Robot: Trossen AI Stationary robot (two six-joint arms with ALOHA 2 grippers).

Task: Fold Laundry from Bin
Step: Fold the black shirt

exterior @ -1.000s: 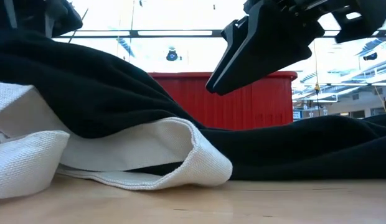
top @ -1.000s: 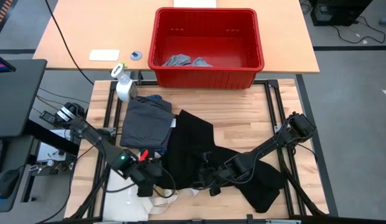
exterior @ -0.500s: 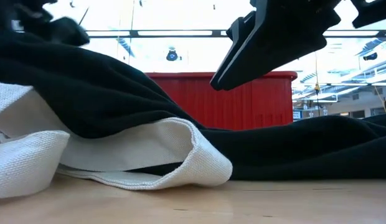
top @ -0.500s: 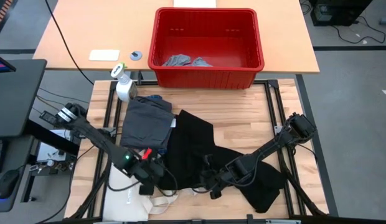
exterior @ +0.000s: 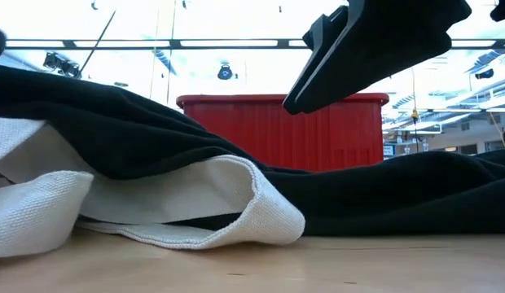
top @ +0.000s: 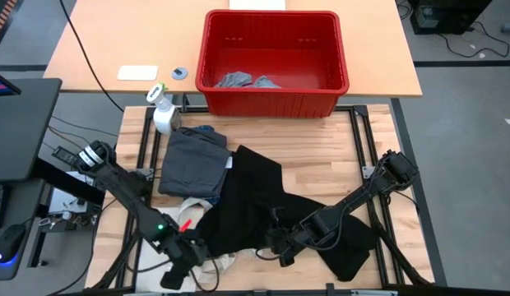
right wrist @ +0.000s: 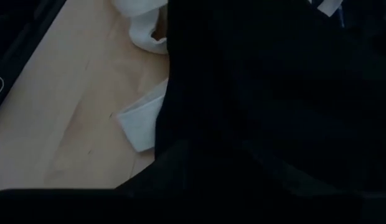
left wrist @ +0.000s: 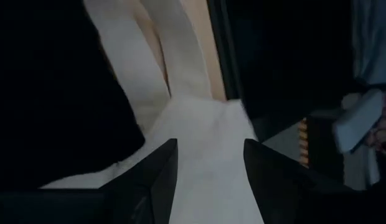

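Laundry in the high view: a large black piece (top: 263,205) sprawls across the lower centre of the wooden bench (top: 321,168), a dark grey piece (top: 192,160) lies folded at its upper left, small light grey pieces (top: 243,80) sit inside the red bin (top: 275,99) at top centre, and the left gripper (top: 174,275) hangs at the lower left over the cream tote bag (top: 160,247) while the right gripper (top: 280,247) hangs above the black piece. Low view: black cloth drapes over the tote bag (exterior: 155,203), the bin (exterior: 277,130) stands behind it, and an arm hangs at upper right. Left wrist view: the gripper's fingers (left wrist: 149,180) stand apart over cream canvas (left wrist: 199,155), holding nothing; right wrist view: that gripper is hard to make out against the black cloth (right wrist: 274,93), so I cannot tell whether it grips.
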